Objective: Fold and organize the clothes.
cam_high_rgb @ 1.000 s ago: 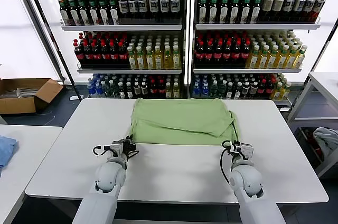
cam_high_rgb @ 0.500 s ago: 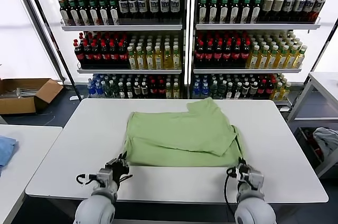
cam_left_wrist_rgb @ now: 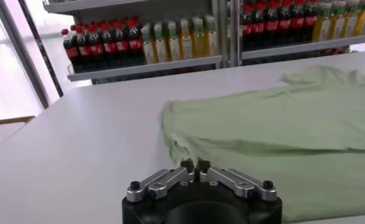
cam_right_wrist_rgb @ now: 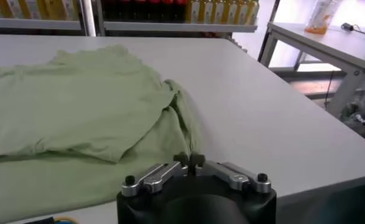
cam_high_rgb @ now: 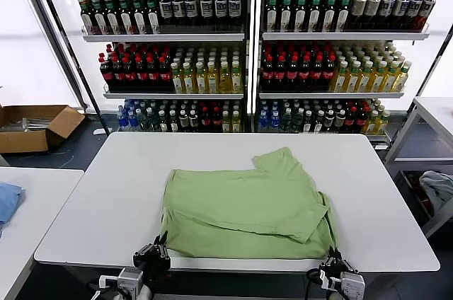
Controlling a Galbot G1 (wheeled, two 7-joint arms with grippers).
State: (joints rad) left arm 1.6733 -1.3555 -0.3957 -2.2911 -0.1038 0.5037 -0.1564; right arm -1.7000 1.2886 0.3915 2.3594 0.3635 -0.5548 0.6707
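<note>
Behind the white rectangular table (cam_high_rgb: 99, 201), bottle shelves (cam_high_rgb: 244, 52) fill the wall. Folded light green cotton shirt (cam_high_rgb: 244, 208) lies at its near edge; left gripper (cam_left_wrist_rgb: 195, 167) and right gripper (cam_right_wrist_rgb: 188, 159) are opening, holding nothing, just beside the hem.

White table (cam_high_rgb: 106, 201), matte top, rounded corners. One item lies directly on it: light green shirt (cam_high_rgb: 244, 208), spread flat and partly folded, one flap doubled over the upper layer toward the right. Its near hem lies along the table's front edge. Bare tabletop on the left, right and far sides of the shirt.
</note>
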